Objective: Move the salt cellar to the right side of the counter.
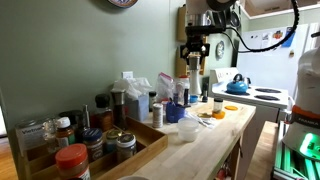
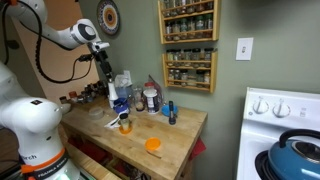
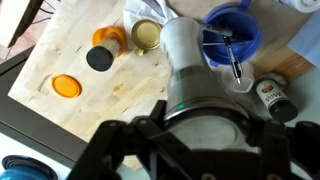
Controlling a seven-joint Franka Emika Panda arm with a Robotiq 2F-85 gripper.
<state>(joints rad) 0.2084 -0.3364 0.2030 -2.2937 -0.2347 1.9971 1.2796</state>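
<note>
The salt cellar (image 3: 190, 60) is a tall silvery cylinder, held upright over the light wooden counter (image 3: 60, 50). My gripper (image 3: 205, 125) is shut on its upper part, a finger on each side. In both exterior views the gripper (image 1: 194, 52) (image 2: 106, 68) comes down from above onto the cellar (image 1: 193, 72) (image 2: 110, 90), above the clutter on the counter (image 1: 215, 140) (image 2: 165, 125). The cellar's base is clear of the counter.
Below the cellar are a blue bowl with a utensil (image 3: 235, 25), a gold lid lying flat, an orange jar with a dark lid (image 3: 100, 55), an orange lid (image 3: 67, 86) and a dark bottle (image 3: 272, 95). A wooden tray of jars (image 1: 100, 140), a red-lidded jar (image 1: 72, 160), a stove with a blue kettle (image 1: 237, 86) and a wall spice rack (image 2: 188, 40).
</note>
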